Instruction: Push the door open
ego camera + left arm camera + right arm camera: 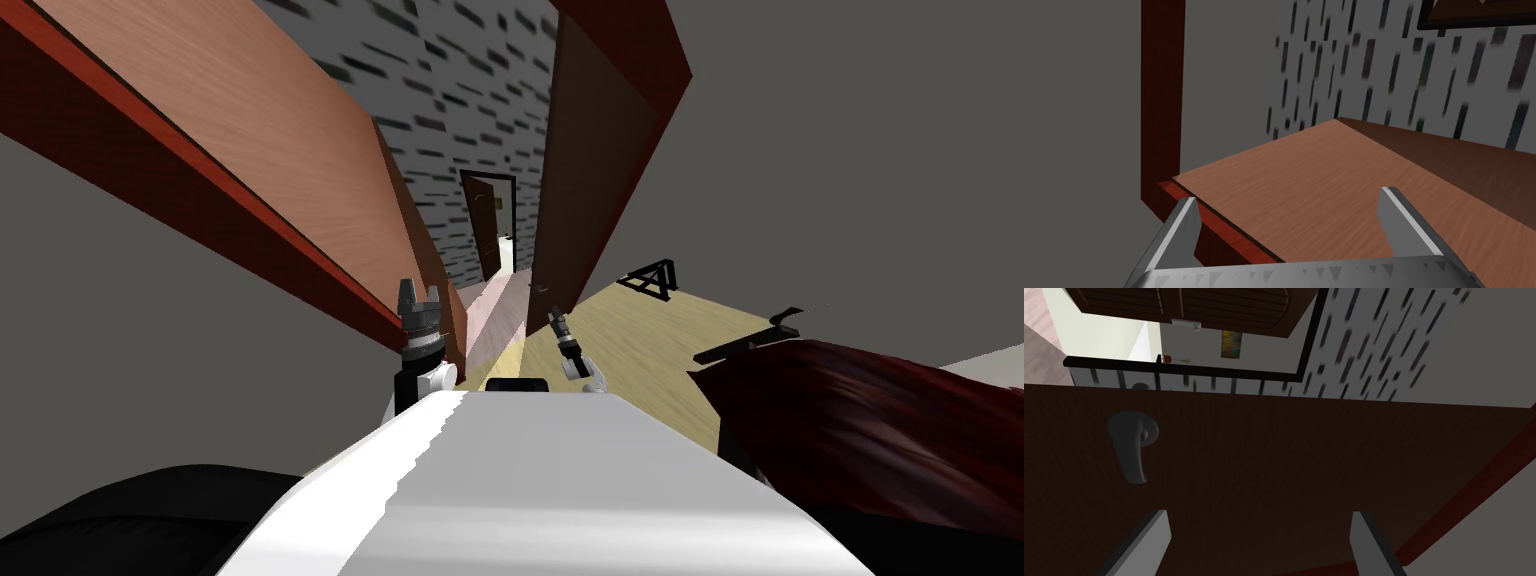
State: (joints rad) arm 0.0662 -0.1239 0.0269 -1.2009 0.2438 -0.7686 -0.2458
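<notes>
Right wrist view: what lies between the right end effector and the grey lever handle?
Only bare dark brown door panel separates the right end effector and the grey lever handle, per the right wrist view.

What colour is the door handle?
Dark grey handle on the dark brown door; best seen in the right wrist view.

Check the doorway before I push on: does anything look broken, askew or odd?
Nothing stands out. The dark door is whole, its grey lever handle in place; the lighter door and red frame look sound. Left hand and right hand are open.
</notes>
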